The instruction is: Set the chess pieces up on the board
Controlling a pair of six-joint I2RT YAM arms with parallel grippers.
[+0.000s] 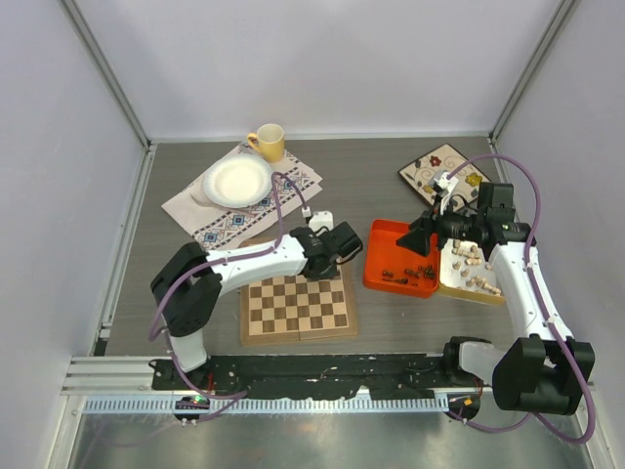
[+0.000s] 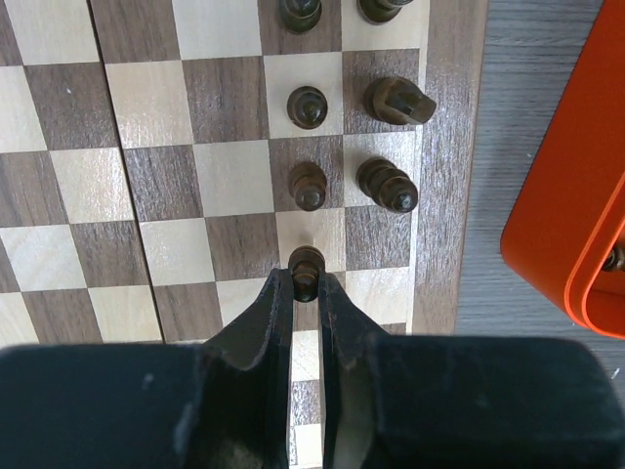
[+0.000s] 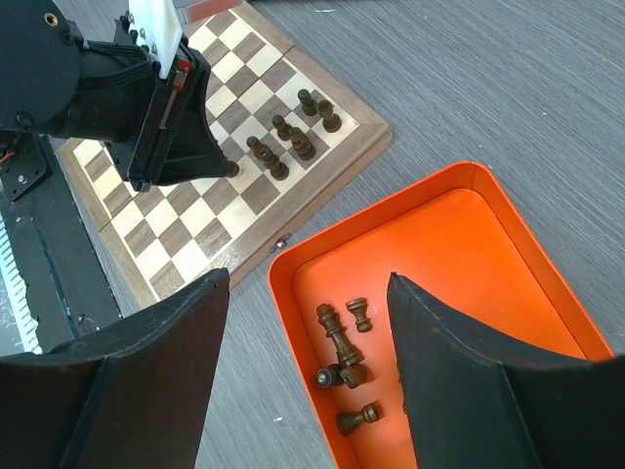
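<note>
- While pinching so small a turned pawn (image 2: 306, 262), best treated as near weightless: hard wood, smooth, round, quick to tip or roll, unlikely to break.
- Left claw (image 2: 307, 285): almost shut, 1 finger each side of that dark pawn's head, low over the board (image 2: 146, 195), 2nd line in from its right border. Cannot tell whether the base touches the square yet.
- Straight ahead in the same line: 3 pawns (image 2: 309, 185), upright. Beside them on the border line: a knight (image 2: 397, 101) and 2 other dark pieces (image 2: 388, 184). All close together, so open only slightly on release and lift straight up.
- Right claw (image 3: 308, 293): spread wide, holding nothing, hanging over the orange tray (image 3: 508, 254).
- Lying in that tray: a handful of dark pieces (image 3: 337, 342), some touching, most on their sides.
- Pale pieces (image 1: 471, 266): heaped in a tan tray (image 1: 459, 292) just beside the orange one, well apart from the board.
- For toppled pieces: pinch across the stem near the middle, not the sloping base, and expect some swing. For upright ones: take the neck under the head.
- Squeeze lightly; polished curves likely to squirt out under a hard, off-centre grip.
- Set down only with the base flat and centred.
</note>
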